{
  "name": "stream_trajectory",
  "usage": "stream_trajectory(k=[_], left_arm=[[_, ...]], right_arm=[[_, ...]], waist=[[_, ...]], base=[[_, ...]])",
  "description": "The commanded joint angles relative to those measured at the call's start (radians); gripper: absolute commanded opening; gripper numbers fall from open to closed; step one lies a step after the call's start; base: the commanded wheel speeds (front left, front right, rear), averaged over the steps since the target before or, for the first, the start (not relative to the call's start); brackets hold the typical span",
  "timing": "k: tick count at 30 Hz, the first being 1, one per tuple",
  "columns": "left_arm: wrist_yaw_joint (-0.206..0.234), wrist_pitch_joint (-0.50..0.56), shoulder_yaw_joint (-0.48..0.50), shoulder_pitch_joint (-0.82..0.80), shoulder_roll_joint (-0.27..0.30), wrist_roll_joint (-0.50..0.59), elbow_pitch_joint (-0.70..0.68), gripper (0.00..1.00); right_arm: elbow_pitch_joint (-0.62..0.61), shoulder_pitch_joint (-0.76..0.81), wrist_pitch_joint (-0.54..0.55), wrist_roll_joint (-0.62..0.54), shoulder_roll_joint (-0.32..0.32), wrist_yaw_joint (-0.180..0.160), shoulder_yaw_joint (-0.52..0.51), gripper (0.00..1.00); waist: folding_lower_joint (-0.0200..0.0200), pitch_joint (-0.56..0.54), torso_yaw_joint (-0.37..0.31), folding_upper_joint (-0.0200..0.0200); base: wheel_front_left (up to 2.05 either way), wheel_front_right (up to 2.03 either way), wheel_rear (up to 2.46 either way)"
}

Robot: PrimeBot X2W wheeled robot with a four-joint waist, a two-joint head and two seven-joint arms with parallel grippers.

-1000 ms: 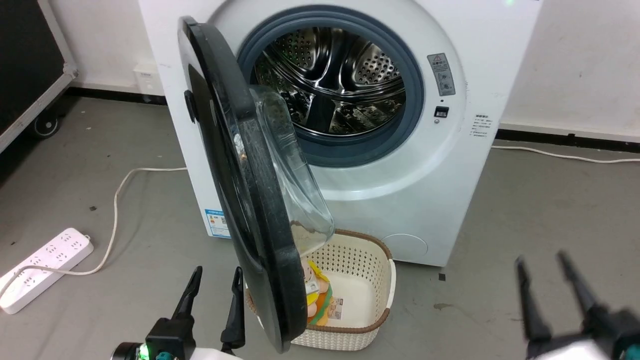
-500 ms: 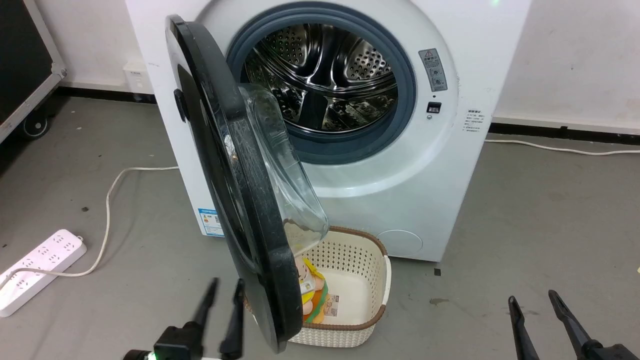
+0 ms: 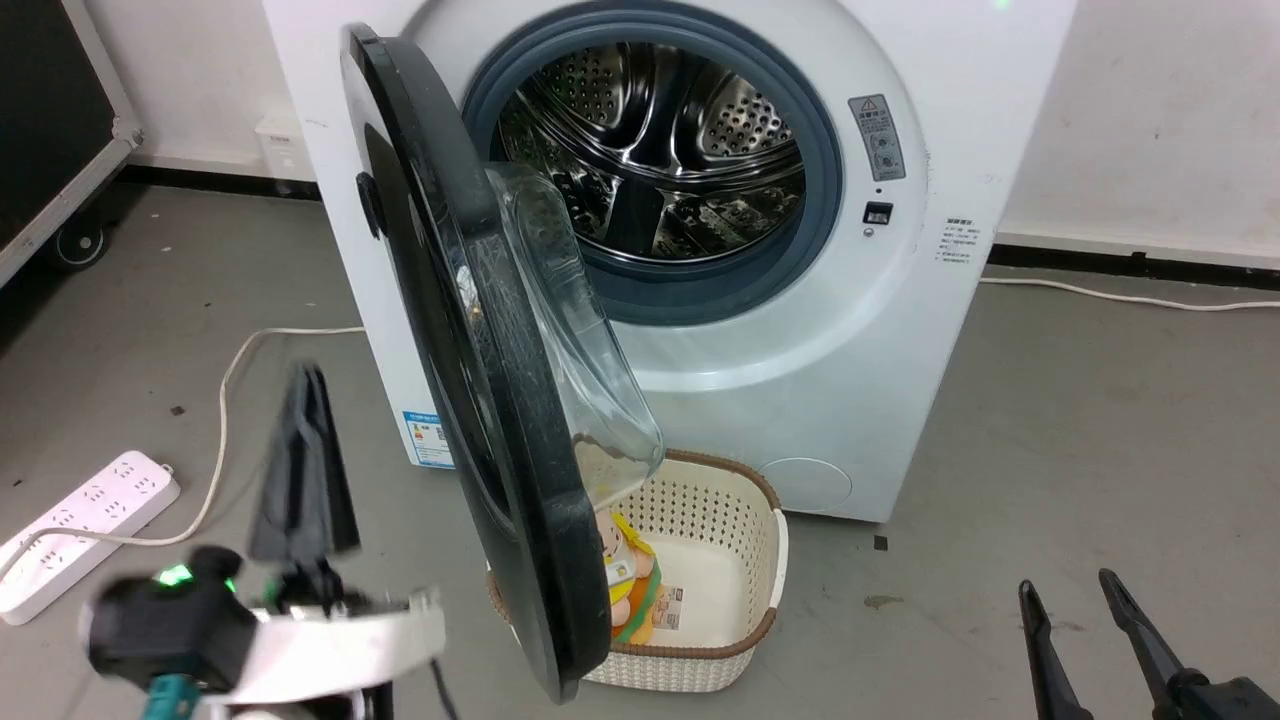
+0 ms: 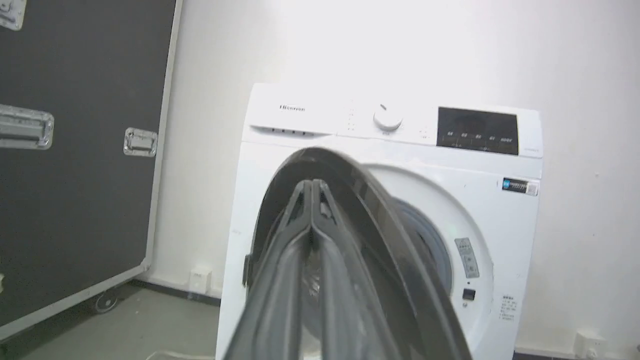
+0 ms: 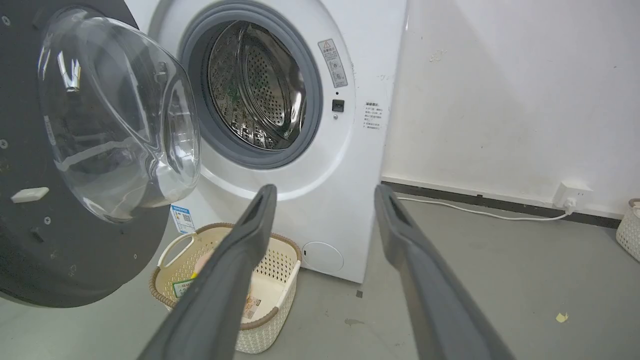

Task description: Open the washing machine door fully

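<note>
The washing machine door [image 3: 545, 530] hangs swung out from its hinge on the left side of the white machine [image 3: 900, 330], roughly square to the machine's front. Its black rim is edge-on to the head camera, upright. The clear glass bowl [image 3: 575, 340] bulges towards the robot's right, towards the steel drum opening [image 3: 650, 150].

The left gripper [image 3: 303, 400] (blurred in the head view) is raised to the left of the door's outer face and apart from it, its 2 fingers pressed together and pointing up. The right gripper [image 3: 1068, 592] sits low at the right, well apart from the door, its 2 fingers spread and holding nothing.

A cream basket [image 3: 772, 520] with a soft toy [image 3: 628, 590] stands on the floor against the machine, partly under the door's lower edge. A white power strip [image 3: 70, 530] lies at the left, a black wheeled case [image 3: 40, 130] beyond it.
</note>
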Motion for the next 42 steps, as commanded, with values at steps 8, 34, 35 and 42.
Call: stream_trajectory(k=[8,34,35,42], left_arm=[[-0.009,-0.005,-0.092,-0.085,0.001,0.093,-0.17,0.0],[-0.012,0.024,-0.37,-0.069,0.005,-0.036,0.506,0.0],[-0.011,0.02,-0.364,-0.075,0.007,-0.037,0.514,0.0],[-0.004,0.005,-0.336,-0.082,0.028,-0.045,0.53,0.0]], right_arm=[[0.014,-0.014,-0.004,0.021,0.005,-0.001,0.003,1.0],[0.038,-0.015,-0.005,0.045,0.005,-0.001,0.011,1.0],[0.039,-0.014,-0.005,0.046,0.005,-0.001,0.012,1.0],[0.041,-0.003,-0.005,0.057,0.005,-0.001,0.027,1.0]], waist=[[0.0,-0.006,-0.006,-0.0001],[0.0,0.014,0.008,-0.0001],[0.0,0.013,0.018,-0.0001],[0.0,0.002,0.119,-0.0001]], base=[[0.0,0.0,0.0],[0.0,0.0,0.0],[0.0,0.0,0.0],[0.0,0.0,0.0]])
